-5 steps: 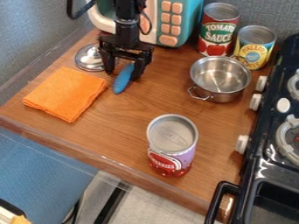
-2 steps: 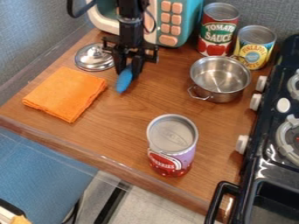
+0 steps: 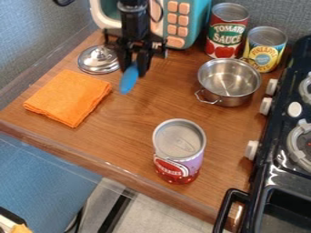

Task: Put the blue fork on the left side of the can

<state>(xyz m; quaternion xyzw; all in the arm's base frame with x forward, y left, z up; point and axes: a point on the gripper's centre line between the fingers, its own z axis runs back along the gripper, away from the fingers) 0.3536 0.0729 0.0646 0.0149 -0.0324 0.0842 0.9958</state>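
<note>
The black gripper point(image 3: 134, 69) hangs at the upper left of the work surface, in front of the toy microwave, its two fingers drawn close together on the blue fork. The blue fork point(image 3: 128, 79) points down and slightly left from between the fingertips; its upper end is hidden by them. A purple and red can point(image 3: 179, 152) stands upright near the counter's front edge, well below and to the right of the fork, apart from it.
An orange cloth point(image 3: 68, 97) and a metal lid point(image 3: 98, 59) lie left of the gripper. To its right are a steel pot point(image 3: 228, 82), a tomato can point(image 3: 227, 31), a yellow can point(image 3: 265, 48) and the black stove point(image 3: 285, 182). The microwave point(image 3: 177, 22) stands behind.
The gripper's fingers have closed from a wider spread onto the blue fork. Since the middle frame, gripper and fork have shifted slightly, and the fork's lower tip sits a little higher.
</note>
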